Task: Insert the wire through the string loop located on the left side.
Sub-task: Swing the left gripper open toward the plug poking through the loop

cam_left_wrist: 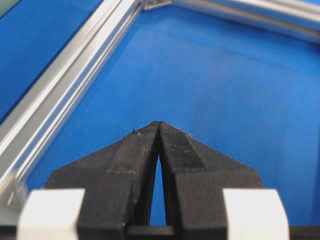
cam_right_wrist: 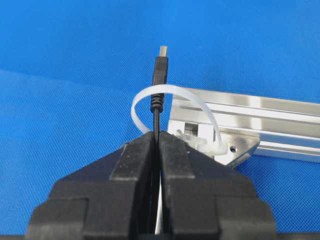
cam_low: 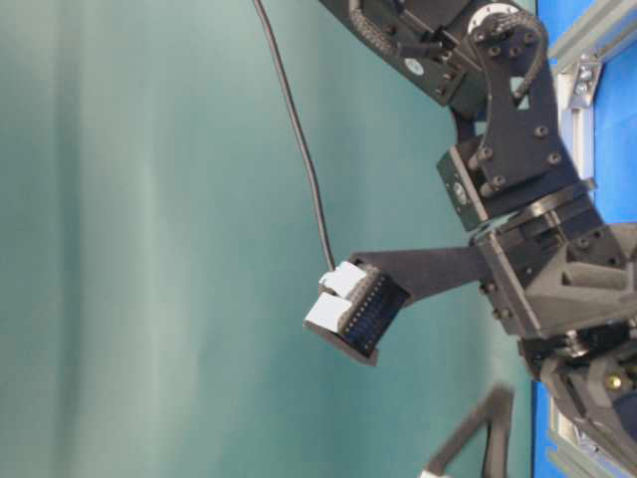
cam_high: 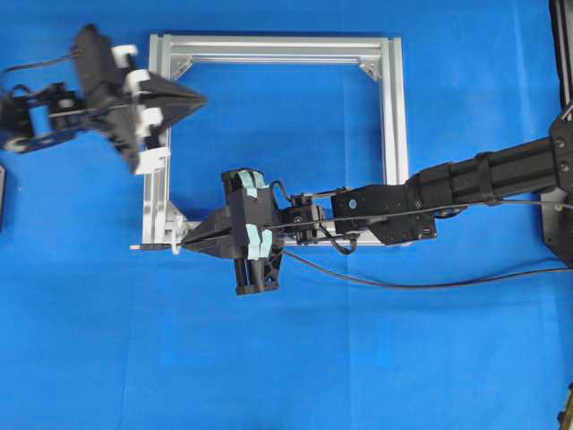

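Right end effector point(cam_right_wrist: 156, 137) clamps the wire point(cam_right_wrist: 160, 75), whose plug passes through the string loop point(cam_right_wrist: 172, 95), seen from its wrist and from overhead; left end effector point(cam_left_wrist: 158, 125) is closed, empty.

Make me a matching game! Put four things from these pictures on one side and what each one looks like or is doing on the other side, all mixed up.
Things:
1. wire
2. string loop
3. left gripper
4. frame

Descriptions:
A. silver metal, lying on the blue cloth
B. shut, holding nothing
C. black, pinched in the right gripper, plug tip poking past the loop
D. whitish, arching up at the frame's corner

Pairs: 1-C, 2-D, 3-B, 4-A
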Controlling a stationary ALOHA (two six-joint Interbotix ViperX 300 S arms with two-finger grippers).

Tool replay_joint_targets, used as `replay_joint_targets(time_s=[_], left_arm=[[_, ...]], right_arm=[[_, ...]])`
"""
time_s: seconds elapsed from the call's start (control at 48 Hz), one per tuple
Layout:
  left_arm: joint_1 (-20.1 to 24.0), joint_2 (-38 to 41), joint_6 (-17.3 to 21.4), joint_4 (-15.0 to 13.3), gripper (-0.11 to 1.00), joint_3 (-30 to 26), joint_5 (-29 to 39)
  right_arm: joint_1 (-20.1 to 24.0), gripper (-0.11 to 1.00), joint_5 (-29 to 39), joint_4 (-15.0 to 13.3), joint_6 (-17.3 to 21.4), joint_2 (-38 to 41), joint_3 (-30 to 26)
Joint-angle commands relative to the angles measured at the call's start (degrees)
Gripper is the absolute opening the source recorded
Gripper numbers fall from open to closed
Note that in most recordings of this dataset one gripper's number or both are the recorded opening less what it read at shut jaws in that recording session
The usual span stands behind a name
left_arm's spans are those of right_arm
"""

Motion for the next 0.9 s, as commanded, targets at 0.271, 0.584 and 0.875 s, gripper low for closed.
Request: replay_joint_targets(time_s=[0.271,0.584,0.875], left_arm=[[1.7,-12.9,0.0,0.2,0.00,10.9,-0.2],[-1.1,-14.7,-1.1,0.2,0.00,11.3,3.2],[-18.1,-16.2,-2.2,0.2,0.00,12.3,3.5]], right_arm=[[-0.3,0.00,-0.2,0.1,0.0,-1.1,-1.1],[-0.4,0.00,-0.2,0.1,0.0,-1.1,-1.1],[-0.4,0.00,-0.3,0.1,0.0,-1.1,-1.1]])
